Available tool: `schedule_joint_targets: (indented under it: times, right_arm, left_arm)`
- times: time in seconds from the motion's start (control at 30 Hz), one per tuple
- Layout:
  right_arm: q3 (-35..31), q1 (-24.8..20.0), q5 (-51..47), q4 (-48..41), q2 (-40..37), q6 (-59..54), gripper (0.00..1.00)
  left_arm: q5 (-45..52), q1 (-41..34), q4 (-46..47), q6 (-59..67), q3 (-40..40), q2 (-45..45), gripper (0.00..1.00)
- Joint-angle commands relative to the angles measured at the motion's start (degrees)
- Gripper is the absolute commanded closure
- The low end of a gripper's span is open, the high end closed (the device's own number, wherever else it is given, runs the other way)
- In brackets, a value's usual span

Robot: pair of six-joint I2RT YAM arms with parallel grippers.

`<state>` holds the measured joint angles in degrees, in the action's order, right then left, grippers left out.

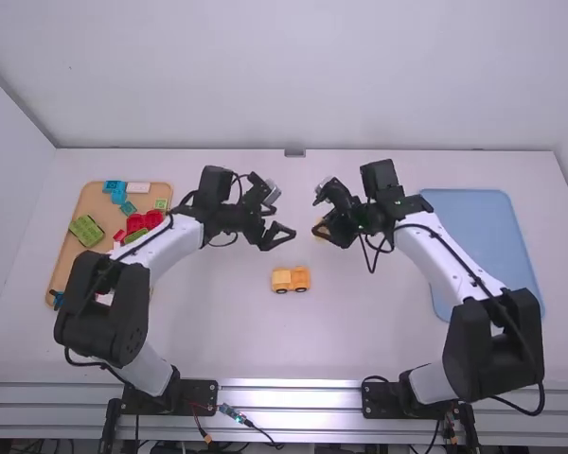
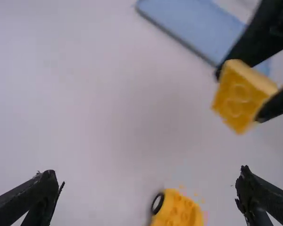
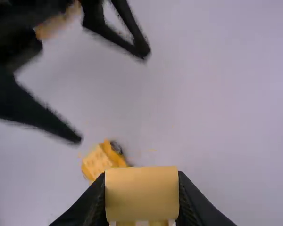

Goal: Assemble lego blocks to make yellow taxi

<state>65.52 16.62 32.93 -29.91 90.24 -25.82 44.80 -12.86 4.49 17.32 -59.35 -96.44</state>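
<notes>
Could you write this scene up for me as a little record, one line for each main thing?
Building: yellow taxi
Left fingers: open, empty
Right fingers: closed on a yellow block
Taxi so far: yellow base with black wheels, on the white table
Held block: not on the base
Left side: tan tray with green, red, blue and pink blocks
Right side: blue tray

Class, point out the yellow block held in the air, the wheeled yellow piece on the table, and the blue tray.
Yellow block (image 3: 141,193): right wrist view, broad face.
Wheeled yellow piece (image 1: 281,278): high view, left half of body.
Blue tray (image 1: 478,227): high view, bare flat surface.
</notes>
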Motion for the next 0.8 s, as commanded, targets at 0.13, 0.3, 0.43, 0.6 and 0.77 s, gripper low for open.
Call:
schedule_joint_targets:
  times: [0.13,0.3,0.43,0.6,0.77]
  right_arm:
    - [6.2,4.8,-22.3,-13.2,2.0,-2.4,0.98]
    - [6.1,7.8,-27.9,-19.1,6.8,6.5,0.99]
    - [6.1,9.0,-28.3,-20.7,10.5,16.5,1.0]
    - [6.1,9.5,-28.1,-20.0,15.5,26.5,1.0]
    - [5.8,9.2,-28.1,-18.8,20.2,33.8,1.0]
  left_arm:
    - [-15.6,0.3,15.2,12.0,-10.6,-0.2,0.01]
    - [-21.2,0.4,20.5,12.1,-14.9,-0.2,0.01]
    - [-21.8,0.9,20.8,12.1,-16.0,-0.2,0.01]
    - [-21.7,0.9,20.3,11.9,-16.0,-0.2,0.01]
    - [-22.0,1.3,20.4,9.1,-16.0,-0.2,0.01]
